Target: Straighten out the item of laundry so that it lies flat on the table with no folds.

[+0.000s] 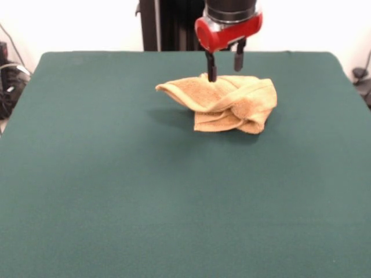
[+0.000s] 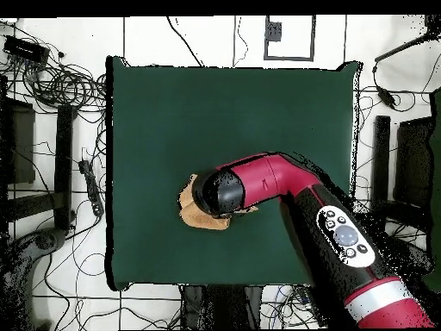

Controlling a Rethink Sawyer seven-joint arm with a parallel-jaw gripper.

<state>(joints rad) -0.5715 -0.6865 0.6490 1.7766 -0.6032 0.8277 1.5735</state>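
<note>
One towel (image 1: 226,104) lies bunched and folded toward the far middle of the desk (image 1: 116,191), nowhere near flat. Pincer (image 1: 225,68) is above it, jaws spread, no finger touching cloth, nothing gripped. Judged step: approaching the towel. Next move calls for pinching an edge and drawing it outward.

No readable text, labels, brand names or numbers appear in either view. The arm (image 2: 344,237) carries a pale oval control panel (image 2: 347,236) with small round buttons, seen from overhead well back from the gripper; any markings on it are perhaps there but too small to read.
</note>
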